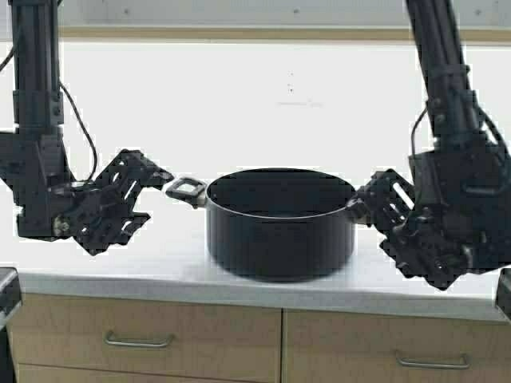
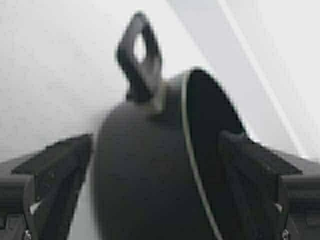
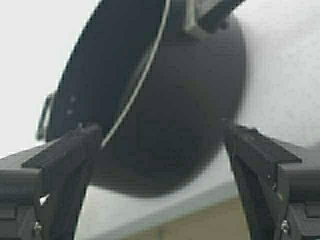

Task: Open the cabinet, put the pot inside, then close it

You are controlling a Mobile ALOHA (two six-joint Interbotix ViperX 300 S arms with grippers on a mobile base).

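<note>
Near the counter's front edge point(image 1: 120, 283), about midway along it, sits the pot point(image 1: 279, 227) — upright, empty, its loop handles pointing toward either arm. The left gripper point(image 1: 148, 191) hangs just beside the left handle point(image 1: 186, 190) with its fingers spread and nothing held; the right gripper point(image 1: 379, 203) is at the opposite handle, fingers likewise apart around the pot's side. The step in hand appears to be a two-sided grasp. To do it well, both grippers should close level on the handles together, so the pot lifts flat — no tilt. Below the counter, the cabinet is in view.
</note>
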